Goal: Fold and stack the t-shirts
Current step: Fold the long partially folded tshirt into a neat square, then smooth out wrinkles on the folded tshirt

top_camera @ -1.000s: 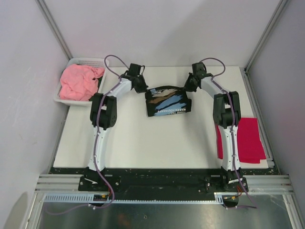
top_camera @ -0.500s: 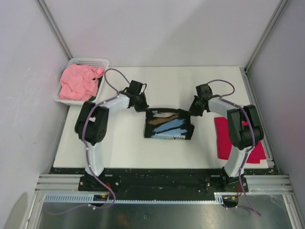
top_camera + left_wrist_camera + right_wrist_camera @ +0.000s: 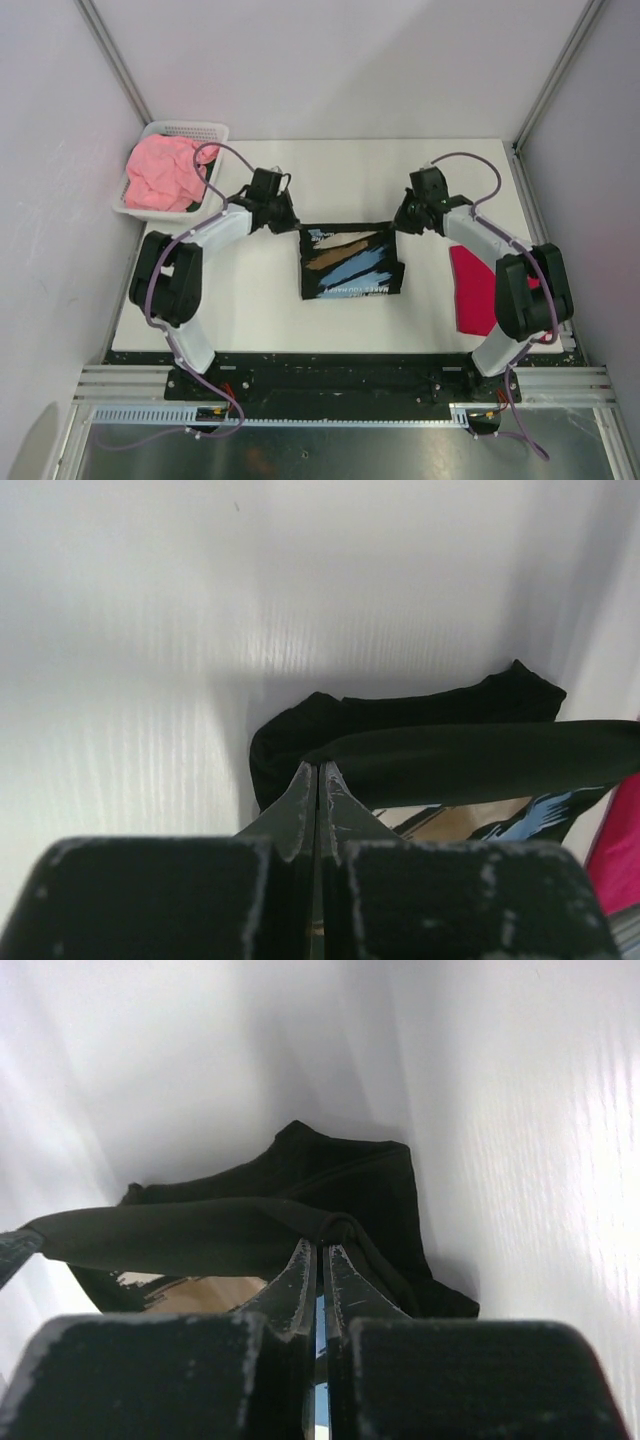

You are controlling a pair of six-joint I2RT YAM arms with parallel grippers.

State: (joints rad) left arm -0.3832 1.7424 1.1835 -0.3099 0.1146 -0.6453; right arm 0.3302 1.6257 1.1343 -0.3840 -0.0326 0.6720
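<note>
My left end effector (image 3: 288,222) is pinched shut on the far left corner of the black tee (image 3: 350,265). My right end effector (image 3: 399,221) is pinched shut on its far right corner. Both wrist views show the jaws closed, with a black hem drawn taut between them.

The black tee sits in the middle of the worktop (image 3: 340,170), partly folded and print up, its long axis running left to right. The edge I hold is the far one, and it looks raised off the surface. The rest of the cloth lies on the near side of both end effectors. As I judge it, the next move turns on letting go of that edge, both sides in step. Neither end effector is nearer; each has its own corner.

The red tee (image 3: 478,290) lies flat at the right edge, near the black tee but not touching it. The basket (image 3: 188,128) at the far left corner holds the pink tee (image 3: 163,172), crumpled and not yet folded.
</note>
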